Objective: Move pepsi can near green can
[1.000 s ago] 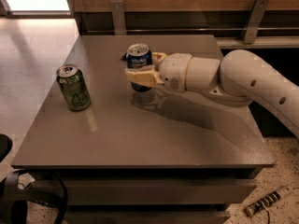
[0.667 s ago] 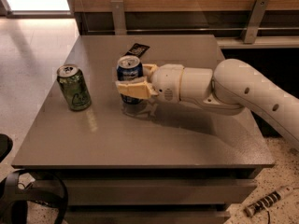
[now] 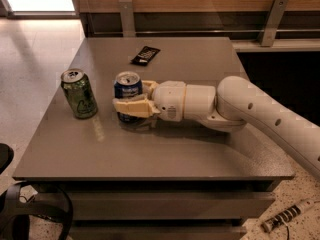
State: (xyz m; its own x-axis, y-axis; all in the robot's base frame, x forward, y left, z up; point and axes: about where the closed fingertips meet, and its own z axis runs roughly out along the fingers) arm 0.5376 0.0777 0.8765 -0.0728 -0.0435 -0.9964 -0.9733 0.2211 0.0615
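Note:
The pepsi can [image 3: 128, 88] is dark blue with a silver top and stands upright at the middle left of the grey table [image 3: 165, 154]. My gripper [image 3: 131, 105] reaches in from the right on a white arm and is shut on the pepsi can, its tan fingers [image 3: 131, 107] wrapped around the can's lower half. The green can [image 3: 79, 94] stands upright a short way to the left of the pepsi can, with a small gap between them.
A small black packet [image 3: 145, 55] lies at the back of the table. Metal railing posts [image 3: 272, 21] and a wooden wall stand behind it. The table's left edge is close to the green can. Cables [image 3: 35, 211] lie on the floor at lower left.
My gripper has carried the pepsi can to the left and toward the front, closer to the green can. The black packet behind it has come into view.

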